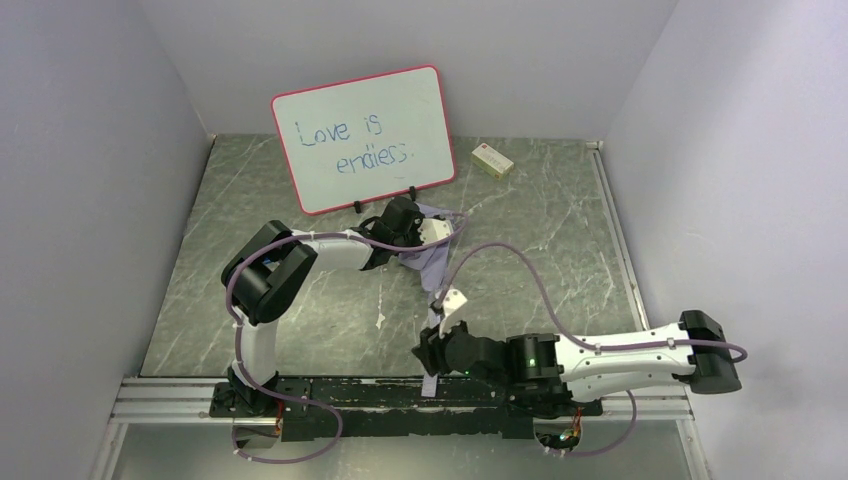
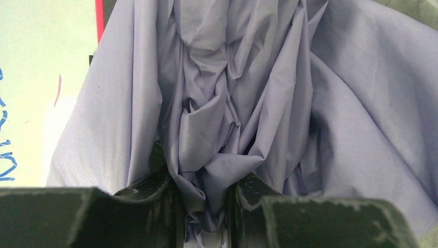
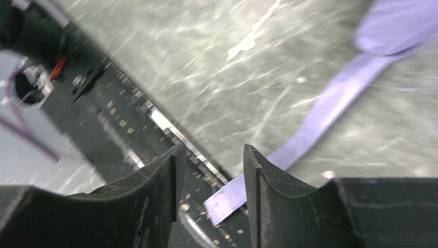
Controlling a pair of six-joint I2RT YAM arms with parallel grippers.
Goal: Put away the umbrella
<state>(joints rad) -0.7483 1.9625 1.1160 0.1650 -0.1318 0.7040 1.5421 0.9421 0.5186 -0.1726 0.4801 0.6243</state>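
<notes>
My left hand (image 2: 202, 192) is clenched on the umbrella (image 2: 248, 93). A bunch of its pale lavender cloth is pinched between my two dark fingers (image 2: 144, 199), and the rest of the folds spreads out beyond them. Seen from above, the umbrella lies collapsed on the grey marbled desk (image 1: 540, 230), just in front of the red-framed whiteboard (image 1: 365, 135), its cloth trailing toward the near edge. Its closure strap (image 3: 315, 116) runs as a flat lavender ribbon across the desk, and its free end lies over the black mounting rail (image 3: 103, 119) at the near edge. My right hand (image 3: 209, 173) hangs low over that end, released and grasping nothing, with the strap tip showing in the gap between its fingers. The strap passes behind one finger, and I cannot tell whether it touches. A small cream box (image 1: 493, 160) sits well apart at the back of the desk.
</notes>
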